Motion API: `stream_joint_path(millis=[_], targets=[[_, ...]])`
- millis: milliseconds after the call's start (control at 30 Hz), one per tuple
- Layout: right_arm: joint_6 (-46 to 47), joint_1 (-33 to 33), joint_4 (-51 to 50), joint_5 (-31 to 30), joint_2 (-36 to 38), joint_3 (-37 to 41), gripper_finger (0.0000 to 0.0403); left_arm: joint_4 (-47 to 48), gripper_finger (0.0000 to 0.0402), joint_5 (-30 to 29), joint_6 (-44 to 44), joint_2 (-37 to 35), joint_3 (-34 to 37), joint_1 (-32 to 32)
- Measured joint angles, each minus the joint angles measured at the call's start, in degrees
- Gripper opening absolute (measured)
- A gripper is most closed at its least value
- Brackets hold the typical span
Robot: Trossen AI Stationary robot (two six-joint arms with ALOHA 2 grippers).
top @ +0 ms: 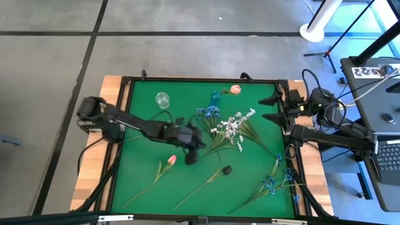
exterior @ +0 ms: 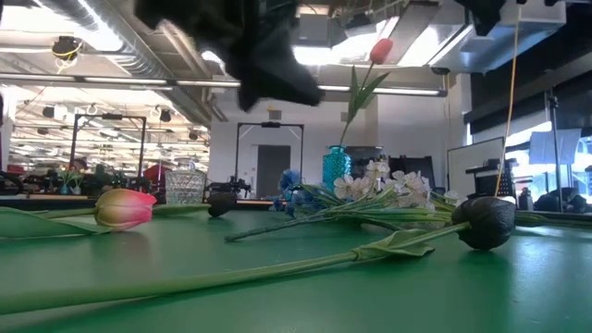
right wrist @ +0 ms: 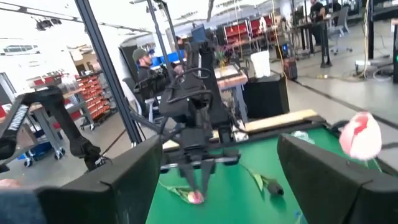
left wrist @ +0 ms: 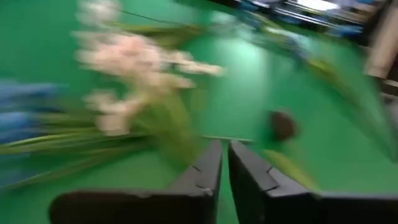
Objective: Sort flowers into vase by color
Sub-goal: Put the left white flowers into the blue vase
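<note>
A blue vase (top: 215, 97) at the far middle of the green mat holds one pink tulip (top: 235, 89). A clear glass vase (top: 162, 100) stands to its left. On the mat lie a spray of white blossoms (top: 234, 125) over a blue cluster (top: 208, 112), a pink tulip (top: 170, 160), a dark tulip bud (top: 227, 169) and more blue flowers (top: 275, 181). My left gripper (top: 194, 149) hangs above the mat between the lying pink tulip and the white spray, its fingers (left wrist: 208, 168) almost together with nothing between them. My right gripper (top: 273, 107) stands open and raised at the right edge.
The black frame (top: 125, 125) rims the mat on all sides. Long green stems (top: 144, 187) run toward the near edge. Bare mat lies at the near left and between the two vases. Beyond the table the room shows shelves and a person (right wrist: 146, 62).
</note>
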State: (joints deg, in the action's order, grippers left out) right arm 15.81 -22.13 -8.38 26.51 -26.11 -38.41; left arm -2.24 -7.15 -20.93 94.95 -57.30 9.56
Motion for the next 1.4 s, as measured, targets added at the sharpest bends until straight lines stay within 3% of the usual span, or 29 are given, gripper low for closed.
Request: stream_joint_path(millis=[100, 267, 433, 767, 967, 1100, 1233, 1400], targets=[[0.0, 0.0, -3.9, -0.1, 0.5, 0.0, 0.0317, 2.3, 0.0075, 2.8, 0.0, 5.1, -3.8, 1.2], [0.0, 0.0, -8.0, -0.2, 0.5, 0.0, 0.0317, 9.6, 0.0135, -3.2, -2.0, 10.4, -7.1, 1.4], [-0.1, 0.0, -8.7, -3.3, 0.5, 0.0, 0.0317, 10.3, 0.0181, -4.3, -6.1, 12.9, -7.3, 0.3], [-1.1, 0.0, -8.5, -6.9, 0.4, 0.0, 0.0317, 7.6, 0.0211, 0.5, -8.5, 18.4, -7.3, 1.2], [-1.1, 0.0, -8.5, -7.9, 0.4, 0.0, 0.0317, 7.5, 0.0183, -3.5, -10.5, 19.0, -7.5, 1.2], [-1.1, 0.0, -8.5, -8.0, 0.4, 0.0, 0.0317, 7.7, 0.0121, -4.3, -11.2, 19.0, -7.5, 0.6], [-1.1, 0.0, -8.5, -8.0, 0.3, 0.0, 0.0317, 7.9, 0.0032, -4.8, -11.8, 19.0, -7.5, 0.4], [-1.1, 0.0, -8.5, -8.0, 0.4, 0.0, 0.0317, 9.1, 0.0012, -4.7, -11.4, 18.0, -8.2, 0.1]])
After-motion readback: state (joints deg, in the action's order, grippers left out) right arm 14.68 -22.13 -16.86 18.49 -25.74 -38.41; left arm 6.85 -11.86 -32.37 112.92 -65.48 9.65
